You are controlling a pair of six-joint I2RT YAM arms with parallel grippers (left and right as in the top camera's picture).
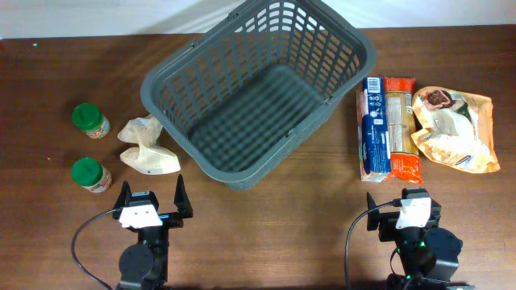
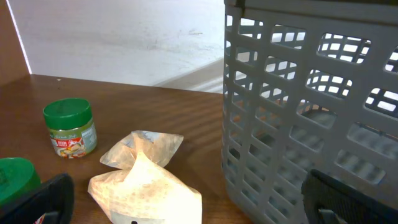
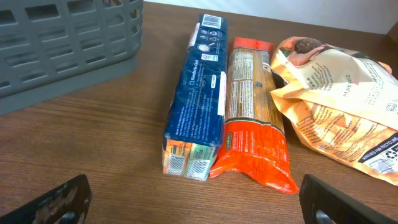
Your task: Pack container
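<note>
The dark grey slotted basket [image 1: 258,89] stands empty at the table's middle back; its wall fills the right of the left wrist view [image 2: 311,93] and its corner shows in the right wrist view [image 3: 62,37]. My left gripper [image 1: 151,205] is open and empty near the front edge, just in front of a pale crumpled bag [image 1: 147,147] [image 2: 146,180]. My right gripper [image 1: 401,216] is open and empty in front of a blue box [image 1: 373,127] [image 3: 199,93] and an orange pasta packet [image 1: 401,127] [image 3: 252,112].
Two green-lidded jars [image 1: 90,121] [image 1: 90,174] stand at the left; the far one shows in the left wrist view [image 2: 69,127]. An orange snack bag [image 1: 455,129] [image 3: 336,106] lies at the far right. A white wall runs behind the table.
</note>
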